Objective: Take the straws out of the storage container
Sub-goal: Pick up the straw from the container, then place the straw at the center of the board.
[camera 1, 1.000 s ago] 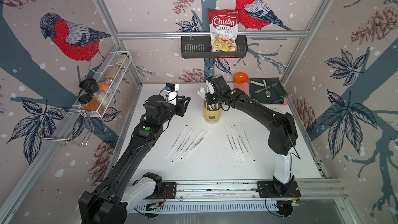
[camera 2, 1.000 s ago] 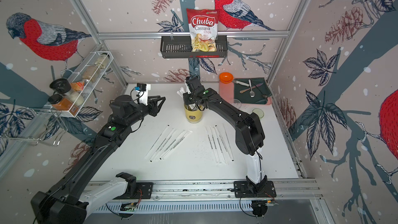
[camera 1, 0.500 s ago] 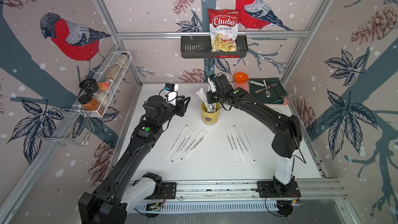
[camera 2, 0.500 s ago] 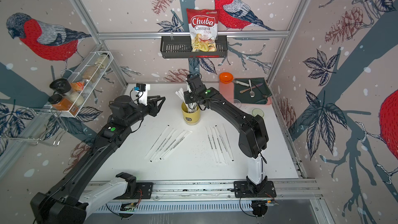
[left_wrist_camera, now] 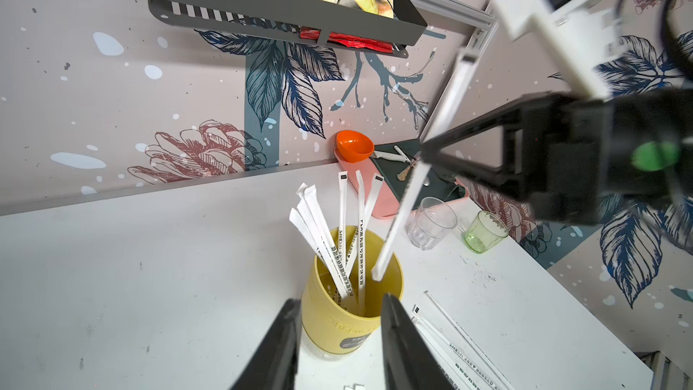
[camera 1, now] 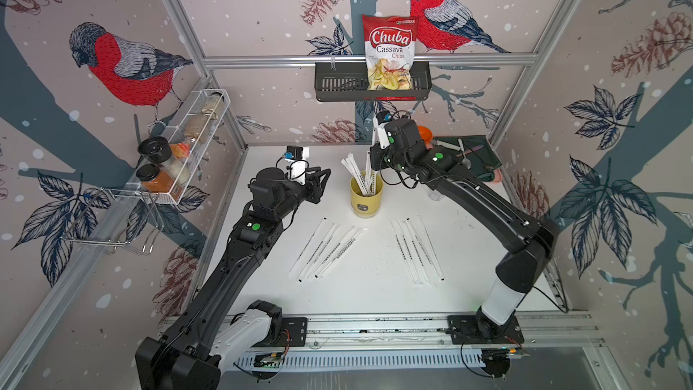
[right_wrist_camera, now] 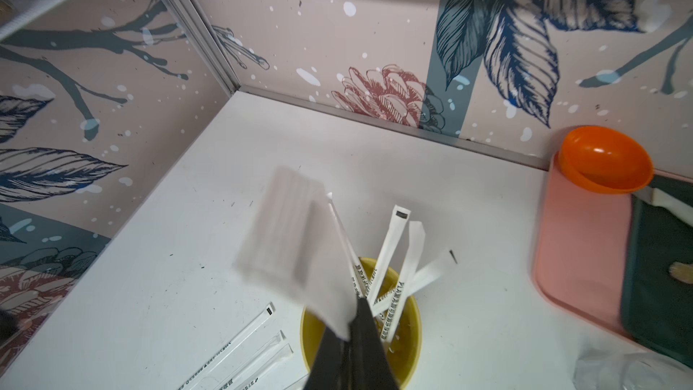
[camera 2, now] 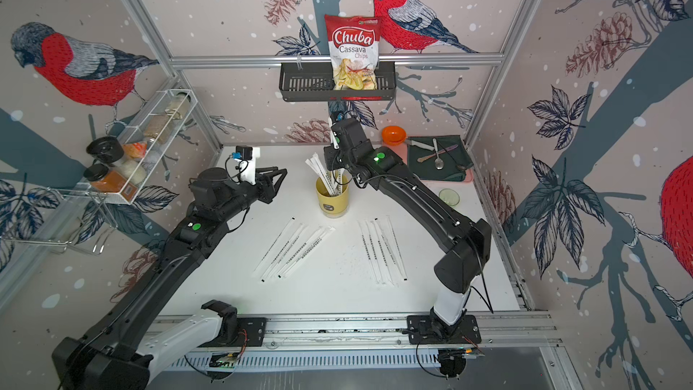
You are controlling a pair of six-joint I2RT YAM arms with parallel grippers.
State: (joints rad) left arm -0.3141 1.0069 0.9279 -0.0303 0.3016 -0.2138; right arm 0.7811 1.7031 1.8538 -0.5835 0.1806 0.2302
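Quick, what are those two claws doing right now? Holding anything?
Left gripper: open, empty.
Right gripper: shut on a straw.

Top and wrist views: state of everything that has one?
yellow cup, upright, several straws inside
held straw, raised, lower end at cup mouth
right tool, shut on held straw
left tool, open, empty
straws on table, flat, two groups
clear glass, upright, empty
green glass, upright

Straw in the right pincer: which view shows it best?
Left wrist: the straw shows nearly end to end, pinched by the right pincer. Right wrist shows a near blur; both top views, only slivers beside the arm.
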